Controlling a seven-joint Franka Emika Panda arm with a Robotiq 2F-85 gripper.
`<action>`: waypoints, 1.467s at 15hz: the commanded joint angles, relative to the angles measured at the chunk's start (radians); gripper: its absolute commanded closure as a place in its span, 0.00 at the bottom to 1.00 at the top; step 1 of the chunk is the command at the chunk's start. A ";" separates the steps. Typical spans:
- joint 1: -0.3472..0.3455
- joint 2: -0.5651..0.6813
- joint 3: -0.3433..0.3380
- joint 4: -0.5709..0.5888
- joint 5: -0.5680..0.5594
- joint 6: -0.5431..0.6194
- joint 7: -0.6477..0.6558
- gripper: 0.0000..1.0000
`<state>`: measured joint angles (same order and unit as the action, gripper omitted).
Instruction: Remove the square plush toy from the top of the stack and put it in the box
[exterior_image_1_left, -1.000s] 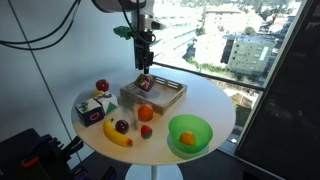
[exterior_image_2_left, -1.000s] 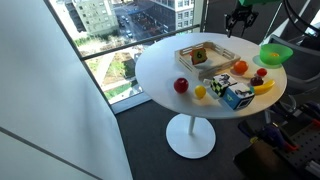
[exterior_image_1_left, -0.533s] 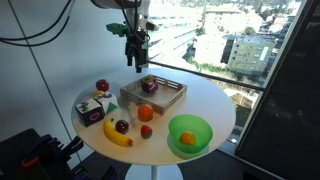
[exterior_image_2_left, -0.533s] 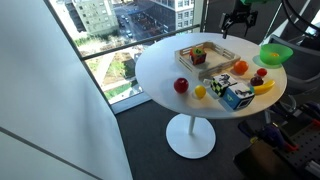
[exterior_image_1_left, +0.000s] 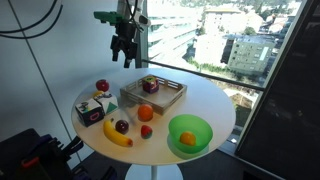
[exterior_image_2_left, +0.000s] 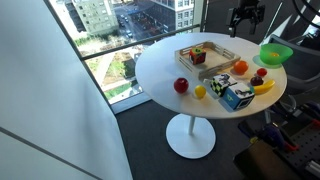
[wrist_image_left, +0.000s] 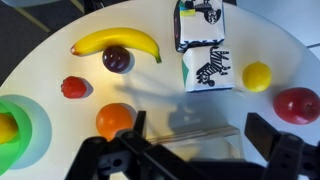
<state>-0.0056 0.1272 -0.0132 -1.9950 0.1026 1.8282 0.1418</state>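
Note:
The square plush toy lies inside the box, a shallow wooden tray at the back of the round white table; both also show in an exterior view, toy in box. Two cubes, with dark, white and green faces, stand side by side near the table edge and show in the wrist view. My gripper hangs open and empty well above the table, off the box's side. In the wrist view its fingers frame the box's edge.
A green bowl holds an orange item. A banana, plum, strawberry, orange, lemon and red apple lie scattered round the cubes. Windows stand close behind the table.
My gripper has risen from well above the box and moved up and away from it, empty. The plush toy stays in the box.

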 joint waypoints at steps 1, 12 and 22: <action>0.004 -0.076 0.005 -0.033 -0.010 -0.077 -0.036 0.00; 0.010 -0.302 0.018 -0.151 -0.050 -0.104 -0.004 0.00; 0.000 -0.478 0.024 -0.221 -0.060 -0.061 0.008 0.00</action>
<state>0.0049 -0.2894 -0.0016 -2.1770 0.0658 1.7370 0.1292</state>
